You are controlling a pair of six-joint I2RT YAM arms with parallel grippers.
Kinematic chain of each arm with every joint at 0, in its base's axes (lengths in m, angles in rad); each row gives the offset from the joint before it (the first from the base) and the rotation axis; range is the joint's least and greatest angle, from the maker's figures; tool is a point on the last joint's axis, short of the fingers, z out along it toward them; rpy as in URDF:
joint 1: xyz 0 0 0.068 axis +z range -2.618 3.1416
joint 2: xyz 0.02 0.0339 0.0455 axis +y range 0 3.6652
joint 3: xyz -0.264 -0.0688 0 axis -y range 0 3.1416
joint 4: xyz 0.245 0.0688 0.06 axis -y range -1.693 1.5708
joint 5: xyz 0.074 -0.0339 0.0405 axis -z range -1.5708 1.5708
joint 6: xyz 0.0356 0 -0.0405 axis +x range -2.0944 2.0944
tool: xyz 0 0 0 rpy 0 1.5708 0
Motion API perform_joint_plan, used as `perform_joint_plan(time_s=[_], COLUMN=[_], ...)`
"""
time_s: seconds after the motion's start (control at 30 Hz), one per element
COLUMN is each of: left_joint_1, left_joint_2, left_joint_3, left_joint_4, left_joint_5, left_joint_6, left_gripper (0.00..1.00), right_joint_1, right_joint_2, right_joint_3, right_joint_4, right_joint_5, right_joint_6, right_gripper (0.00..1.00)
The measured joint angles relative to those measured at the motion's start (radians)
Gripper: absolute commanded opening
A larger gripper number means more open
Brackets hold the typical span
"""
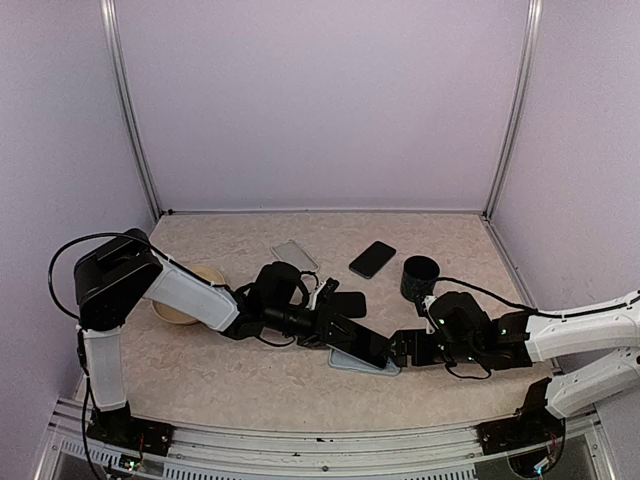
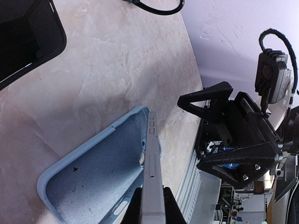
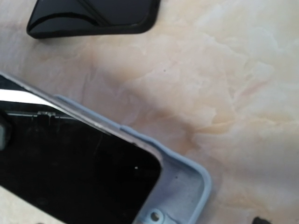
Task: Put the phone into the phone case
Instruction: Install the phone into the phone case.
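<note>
My left gripper [image 1: 340,333] is shut on the phone [image 1: 362,343], a thin slab with a black screen. In the left wrist view the phone [image 2: 152,154] stands on edge between my fingers [image 2: 134,207]. Its far edge rests along one side wall of the light blue case [image 2: 88,179]. The case [image 1: 372,364] lies open side up on the table. In the right wrist view the phone's screen [image 3: 70,168] lies tilted over the case [image 3: 189,184], whose corner is uncovered. My right gripper [image 1: 403,348] hovers open just right of the case, apart from it, and also shows in the left wrist view [image 2: 219,105].
A second black phone [image 1: 345,303] lies just behind the case. A third phone [image 1: 372,259], a clear case [image 1: 294,255] and a black cup [image 1: 420,278] sit further back. A tan bowl [image 1: 185,300] is at the left. The table's front rail [image 1: 320,440] is close.
</note>
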Motion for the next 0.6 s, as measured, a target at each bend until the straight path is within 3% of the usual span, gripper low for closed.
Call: perform_joint_plan(time_s=[0.6], left_joint_1=[-0.024], left_joint_2=[0.014], left_joint_3=[0.046], left_joint_4=[-0.079], left_joint_5=[-0.042], left_joint_6=[-0.056], left_gripper=[0.0], right_joint_1=[0.0], right_joint_2=[0.065], right_joint_3=[0.0], right_joint_4=[0.039], right_joint_5=[-0.034], right_joint_6=[0.008], right_gripper=[0.94])
